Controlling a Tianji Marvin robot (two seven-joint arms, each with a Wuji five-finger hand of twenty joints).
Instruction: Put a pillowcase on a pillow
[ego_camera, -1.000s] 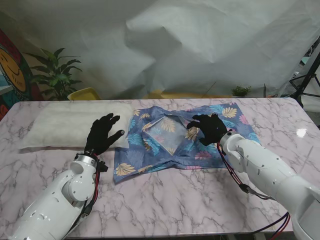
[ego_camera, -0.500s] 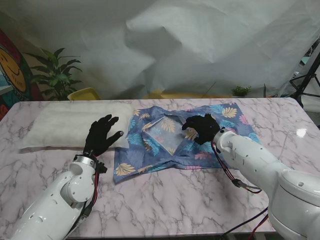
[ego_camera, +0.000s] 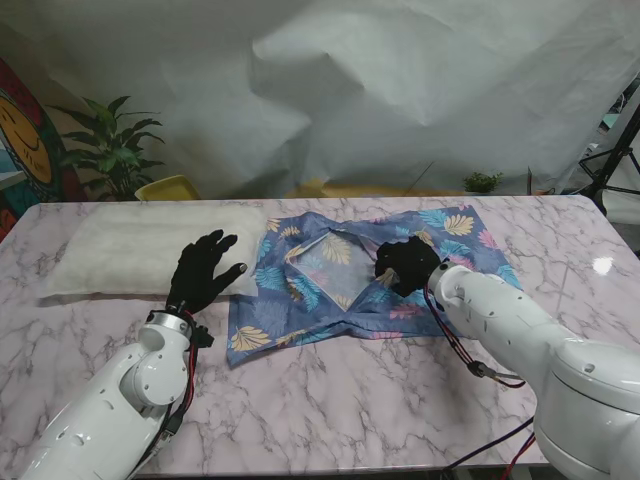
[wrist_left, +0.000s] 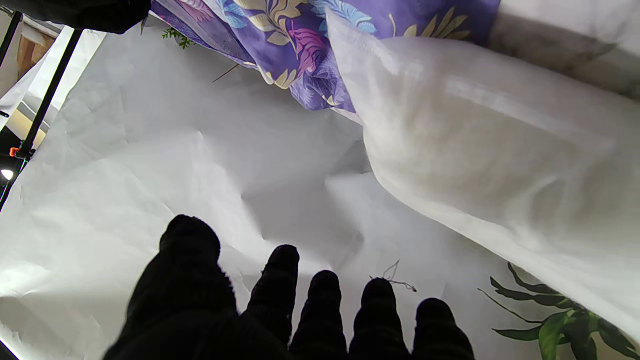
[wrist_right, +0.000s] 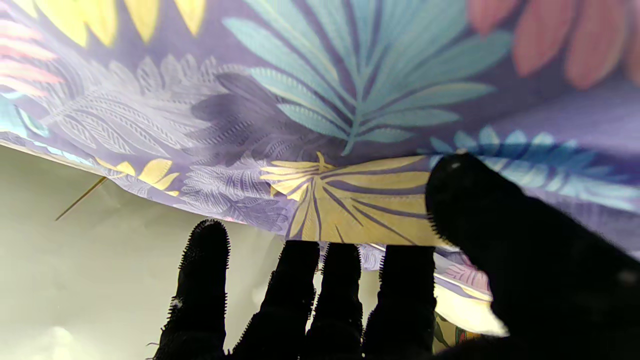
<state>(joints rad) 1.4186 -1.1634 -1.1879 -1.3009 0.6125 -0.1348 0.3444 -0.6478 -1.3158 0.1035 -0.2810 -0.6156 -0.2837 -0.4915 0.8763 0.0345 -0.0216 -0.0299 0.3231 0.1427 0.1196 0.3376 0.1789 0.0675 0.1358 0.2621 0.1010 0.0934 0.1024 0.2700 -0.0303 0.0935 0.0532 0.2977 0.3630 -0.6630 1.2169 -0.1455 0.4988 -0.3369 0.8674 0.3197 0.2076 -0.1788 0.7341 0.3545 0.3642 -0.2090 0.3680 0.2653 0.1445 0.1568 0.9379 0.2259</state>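
Right hand lowered and curled

Your right hand (ego_camera: 403, 263) has lowered onto the pillowcase (ego_camera: 350, 280), its spread fingers now bunched, thumb pressing the fabric.

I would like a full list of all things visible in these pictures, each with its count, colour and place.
pillow: one, white, left part of the table, lying flat.
pillowcase: one, blue-purple with yellow, teal and pink leaves, middle of the table, crumpled, one edge beside the pillow.
table: one, white-pink marble.
backdrop sheet: one, white, wrinkled, behind the table.
potted plant: one, green, behind the table's far left corner.
small plant: one, green, behind the far edge, right of centre.
yellow object: one, behind the pillow; what it is cannot be told.
tripod: one, black, far right.
left hand: black glove, fingers spread over the pillow's near right corner.
right hand: black glove, on the pillowcase; grip unclear.
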